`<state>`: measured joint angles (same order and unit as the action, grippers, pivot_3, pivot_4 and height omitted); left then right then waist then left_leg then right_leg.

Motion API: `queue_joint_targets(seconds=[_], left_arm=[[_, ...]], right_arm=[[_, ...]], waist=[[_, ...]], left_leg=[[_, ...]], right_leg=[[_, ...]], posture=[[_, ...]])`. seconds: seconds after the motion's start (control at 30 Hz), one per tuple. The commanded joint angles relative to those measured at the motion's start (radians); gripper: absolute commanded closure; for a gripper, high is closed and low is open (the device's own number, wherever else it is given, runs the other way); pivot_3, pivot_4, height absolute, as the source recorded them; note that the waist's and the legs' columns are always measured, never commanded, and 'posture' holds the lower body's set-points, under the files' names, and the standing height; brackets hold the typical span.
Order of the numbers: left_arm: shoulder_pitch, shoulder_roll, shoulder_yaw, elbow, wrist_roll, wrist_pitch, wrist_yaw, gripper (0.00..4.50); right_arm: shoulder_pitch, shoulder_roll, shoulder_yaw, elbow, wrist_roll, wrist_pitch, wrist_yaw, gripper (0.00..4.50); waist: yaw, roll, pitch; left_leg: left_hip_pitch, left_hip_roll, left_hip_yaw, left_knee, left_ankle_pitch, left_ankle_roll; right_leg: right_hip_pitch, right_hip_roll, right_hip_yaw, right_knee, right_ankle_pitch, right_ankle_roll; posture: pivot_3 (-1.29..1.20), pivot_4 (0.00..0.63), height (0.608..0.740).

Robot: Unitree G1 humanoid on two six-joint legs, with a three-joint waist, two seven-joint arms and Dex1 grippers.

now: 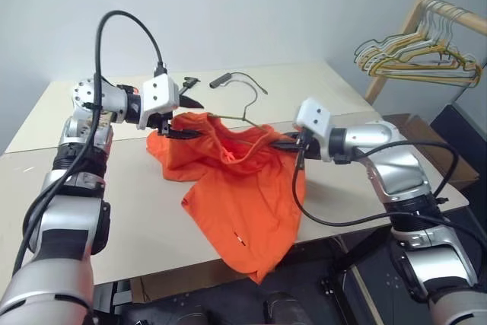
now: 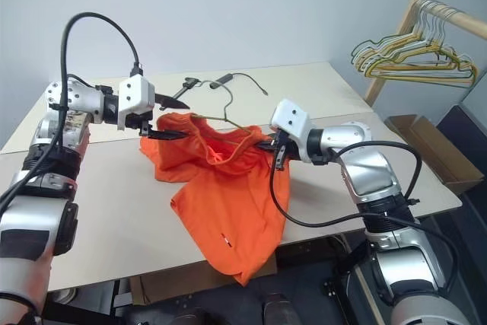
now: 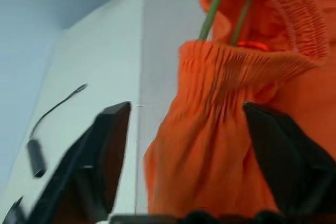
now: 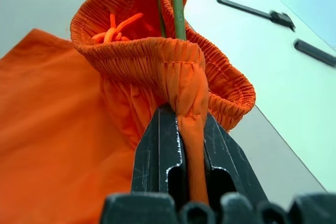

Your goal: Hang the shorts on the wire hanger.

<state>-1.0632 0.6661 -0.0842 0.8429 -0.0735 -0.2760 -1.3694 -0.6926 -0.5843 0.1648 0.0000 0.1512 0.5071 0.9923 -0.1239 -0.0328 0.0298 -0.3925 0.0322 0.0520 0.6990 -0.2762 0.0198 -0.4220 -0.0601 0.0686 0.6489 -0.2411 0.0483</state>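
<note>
the step in hand looks like the threading of the shorts (image 1: pixel 236 188) onto the wire hanger (image 1: pixel 245 109): in the head views the hanger's hook rises just above centre frame, out of the gathered waistband, and both wrist views show a thin wire running down inside the waistband opening. the orange cloth spreads from centre frame down to the lower middle, where one leg droops over the near edge of the tabletop (image 1: pixel 91 218).

the right tool (image 1: pixel 291 143), right of centre, is clenched on a fold of the waistband; its wrist view shows the cloth pinched between the two black fingers. the left tool (image 1: pixel 181 118), left of centre, stands released, fingers spread wide, with the waistband's other end bunched between them but not gripped.

judging from this, the next move calls for the left tool to find a fresh hold, on the hanger or on the band, so the waistband can be settled along the wire without slipping off.
</note>
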Motion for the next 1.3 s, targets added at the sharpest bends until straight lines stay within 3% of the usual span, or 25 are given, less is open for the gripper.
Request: queue_joint_targets(seconds=[0.03, 0.2, 0.33, 0.4, 0.5, 0.73, 1.0, 1.3], left_arm=[[-0.040, 0.033, 0.101, -0.037, -0.079, 0.043, 0.048, 0.04], [0.037, 0.053, 0.185, -0.175, -0.178, 0.152, 0.055, 0.04], [0.195, 0.050, 0.215, -0.395, -0.260, 0.238, 0.053, 0.04], [0.284, 0.033, 0.245, -0.540, -0.357, 0.328, 0.061, 0.04], [0.357, 0.003, 0.276, -0.670, -0.448, 0.421, 0.106, 0.04], [0.395, -0.053, 0.288, -0.781, -0.518, 0.508, 0.215, 0.04], [0.392, -0.086, 0.297, -0.806, -0.568, 0.540, 0.245, 0.04], [0.417, -0.126, 0.303, -0.853, -0.608, 0.557, 0.307, 0.04]], right_arm=[[0.008, -0.032, -0.083, -0.039, 0.037, 0.059, -0.036, 4.50], [0.055, -0.076, -0.161, -0.082, 0.044, 0.189, -0.133, 4.50], [0.046, -0.080, -0.226, -0.177, 0.054, 0.488, -0.267, 4.50], [0.034, -0.041, -0.308, -0.228, 0.050, 0.658, -0.370, 4.50], [0.043, 0.007, -0.360, -0.284, -0.010, 0.748, -0.521, 4.50], [-0.044, 0.116, -0.438, -0.240, -0.208, 1.028, -0.869, 4.50], [-0.164, 0.285, -0.588, -0.189, -0.417, 0.996, -1.216, 4.50], [-0.237, 0.291, -0.707, -0.019, -0.457, 0.753, -1.433, 4.50]], waist=[[0.000, 0.000, 0.000], [0.000, 0.000, 0.000], [-0.001, 0.003, -0.002], [-0.001, 0.003, -0.002], [-0.001, 0.003, -0.002], [-0.003, 0.005, -0.004], [-0.030, 0.008, -0.005], [-0.057, 0.010, -0.007]], left_leg=[[0.000, 0.000, 0.000, 0.000, 0.000, 0.000], [0.000, 0.000, 0.000, 0.000, 0.000, 0.000], [0.001, 0.000, 0.000, 0.000, 0.000, 0.000], [0.001, 0.001, 0.000, 0.000, 0.000, 0.000], [0.001, 0.001, 0.000, 0.000, 0.000, 0.000], [0.002, -0.001, 0.000, 0.000, 0.000, 0.000], [0.002, -0.001, 0.000, 0.000, 0.000, 0.000], [0.003, -0.002, 0.000, -0.001, 0.000, 0.000]], right_leg=[[0.000, 0.000, 0.000, 0.000, 0.000, 0.000], [0.000, 0.000, 0.000, 0.000, 0.000, 0.000], [0.001, -0.001, 0.001, 0.001, 0.000, 0.000], [0.000, -0.001, 0.001, 0.002, 0.000, 0.000], [-0.001, -0.001, 0.001, 0.008, 0.000, 0.000], [0.000, -0.002, 0.001, 0.006, 0.000, 0.000], [0.000, -0.001, 0.003, 0.006, 0.000, 0.000], [0.001, -0.002, 0.003, 0.004, 0.000, 0.000]], posture=[[-0.09, 0.000, 0.740], [-0.09, 0.000, 0.740], [-0.11, 0.000, 0.740], [-0.12, 0.000, 0.740], [-0.12, 0.000, 0.740], [-0.13, 0.000, 0.740], [-0.13, 0.000, 0.740], [-0.11, 0.000, 0.740]])
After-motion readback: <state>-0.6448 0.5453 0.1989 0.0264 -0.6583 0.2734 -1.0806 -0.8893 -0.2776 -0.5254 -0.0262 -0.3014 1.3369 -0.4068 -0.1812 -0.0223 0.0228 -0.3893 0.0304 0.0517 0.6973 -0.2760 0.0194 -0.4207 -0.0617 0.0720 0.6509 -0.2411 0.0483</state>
